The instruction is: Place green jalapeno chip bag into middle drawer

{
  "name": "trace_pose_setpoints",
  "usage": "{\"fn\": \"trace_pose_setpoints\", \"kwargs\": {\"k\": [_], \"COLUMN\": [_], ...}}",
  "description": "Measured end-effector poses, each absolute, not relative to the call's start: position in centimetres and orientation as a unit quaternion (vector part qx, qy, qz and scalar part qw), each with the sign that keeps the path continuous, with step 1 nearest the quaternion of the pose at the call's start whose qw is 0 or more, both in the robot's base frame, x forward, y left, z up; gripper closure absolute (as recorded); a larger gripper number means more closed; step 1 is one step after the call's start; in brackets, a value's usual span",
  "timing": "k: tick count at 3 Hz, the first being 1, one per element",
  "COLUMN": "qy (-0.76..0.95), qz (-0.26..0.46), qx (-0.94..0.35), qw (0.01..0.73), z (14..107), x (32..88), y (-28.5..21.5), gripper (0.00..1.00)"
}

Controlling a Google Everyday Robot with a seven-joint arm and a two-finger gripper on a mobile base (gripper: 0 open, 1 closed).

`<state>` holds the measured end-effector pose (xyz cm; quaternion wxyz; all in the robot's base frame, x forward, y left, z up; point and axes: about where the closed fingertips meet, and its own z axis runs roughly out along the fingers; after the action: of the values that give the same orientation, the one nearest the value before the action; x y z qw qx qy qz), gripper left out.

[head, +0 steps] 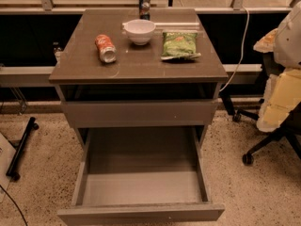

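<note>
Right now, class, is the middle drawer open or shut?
Open. The middle drawer is pulled forward, its bare floor and side walls exposed. The gripper is in view at the right edge.

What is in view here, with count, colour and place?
cabinet: one, grey-brown, centre
chip bag: one, green, cabinet top, right of bowl
bowl: one, white, top, back centre
soda can: one, orange-red, lying left of bowl
upright can: one, dark, behind bowl
middle drawer: one, grey-brown, pulled open, bare floor
upper drawer: one, grey-brown, above it
chair: one, black, black base, floor right
claw: one, pale, open, right edge
</note>
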<state>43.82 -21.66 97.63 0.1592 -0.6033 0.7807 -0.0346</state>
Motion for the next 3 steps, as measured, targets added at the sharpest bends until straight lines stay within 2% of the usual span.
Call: {"fn": "trace_pose_setpoints", "kwargs": {"k": [1, 3], "qy": [0.782, 0.786], "qz": [-0.031, 0.037], "qx": [-0.601, -0.562], "qw": [0.165, 0.255], "z": [97.6, 97.3], "x": [43.9, 47.2], "y": [-21.6, -19.5], "gripper": [0.00, 0.00]}}
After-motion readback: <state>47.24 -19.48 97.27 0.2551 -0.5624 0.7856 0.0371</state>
